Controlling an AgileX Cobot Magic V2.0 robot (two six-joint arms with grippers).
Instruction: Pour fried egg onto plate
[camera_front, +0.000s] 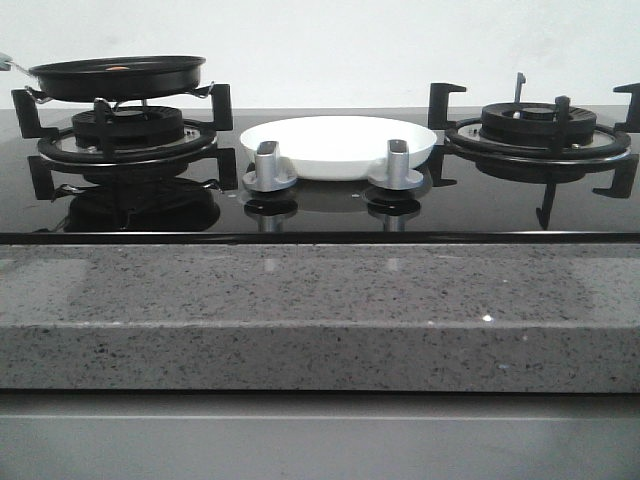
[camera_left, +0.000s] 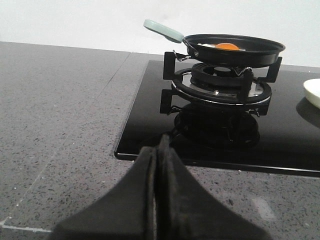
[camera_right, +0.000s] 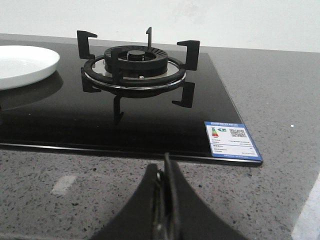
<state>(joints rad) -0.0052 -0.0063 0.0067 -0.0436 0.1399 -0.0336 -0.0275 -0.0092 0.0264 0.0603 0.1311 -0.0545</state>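
Observation:
The fried egg (camera_left: 227, 46) lies in a black frying pan (camera_left: 235, 50) on the left burner; only its orange yolk and a sliver of white show over the rim. In the front view just an orange speck of the egg (camera_front: 118, 69) shows in the pan (camera_front: 118, 78). The pan's pale green handle (camera_left: 164, 30) points away from the plate. The white plate (camera_front: 340, 140) sits empty on the black glass between the burners; it also shows in the right wrist view (camera_right: 25, 65). My left gripper (camera_left: 161, 142) is shut and empty, low over the counter, short of the pan. My right gripper (camera_right: 165, 162) is shut and empty before the right burner.
Two silver knobs (camera_front: 270, 165) (camera_front: 398, 160) stand in front of the plate. The right burner (camera_right: 135, 62) with its black grate has nothing on it. A blue-edged label (camera_right: 232, 140) sits at the glass corner. A grey speckled stone counter (camera_front: 320, 310) surrounds the hob.

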